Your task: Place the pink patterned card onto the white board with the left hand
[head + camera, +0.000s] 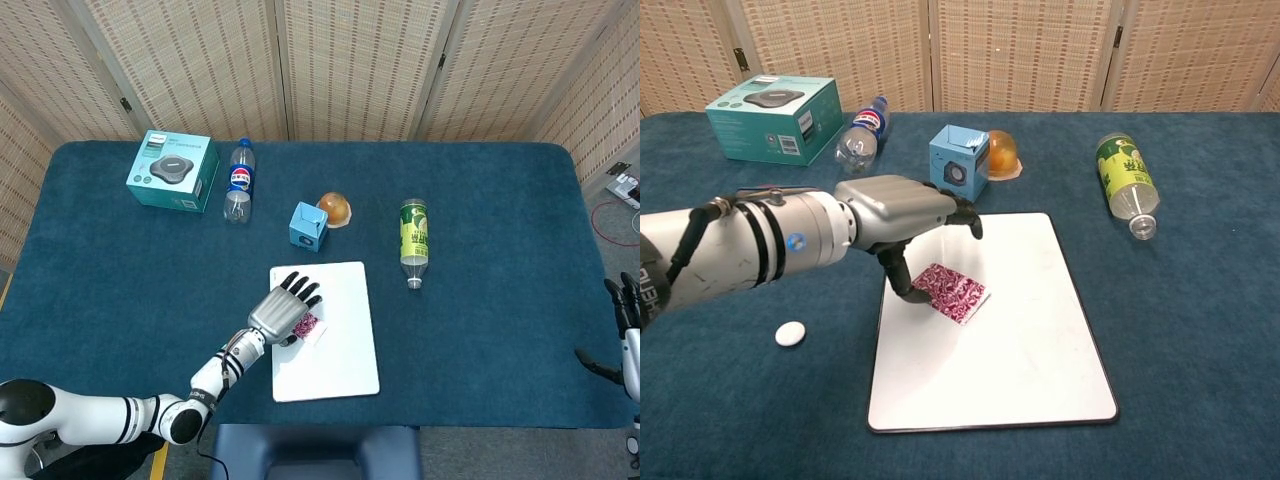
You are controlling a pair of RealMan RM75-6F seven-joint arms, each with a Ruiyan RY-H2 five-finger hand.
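Head view
Containers: a teal box [173,170] sits at the far left of the blue table [500,220]; its contents cannot be seen. A cola bottle [238,181] lies just right of it. A green-labelled bottle [413,243] lies on its side right of the white board [335,350], cap toward the near edge. A small blue carton [308,226] stands just beyond the board, with an orange ball [335,209] touching its far right side.
Left hand: the left hand [281,314] is over the left half of the board, fingers spread toward the far side, palm down.
Card: the pink card [305,326] peeks out from under the hand, on or just above the board.
Right hand: the right hand [630,330] is at the frame's right edge, well apart from everything, fingers apart and holding nothing.

Chest view
Left hand: the left hand [902,215] is open, only its thumb touching the pink card [954,293] at its left corner; the other fingers curl forward above it.
Card: its right edge on or just above the white board [1020,350]; contact cannot be told.
Around: a small white disc [790,334] lies on the table left of the board. The blue carton [959,163], the orange ball [1002,153], the teal box [775,117], the cola bottle [861,135] and the green-labelled bottle [1125,182] lie beyond or beside the board, none on it.
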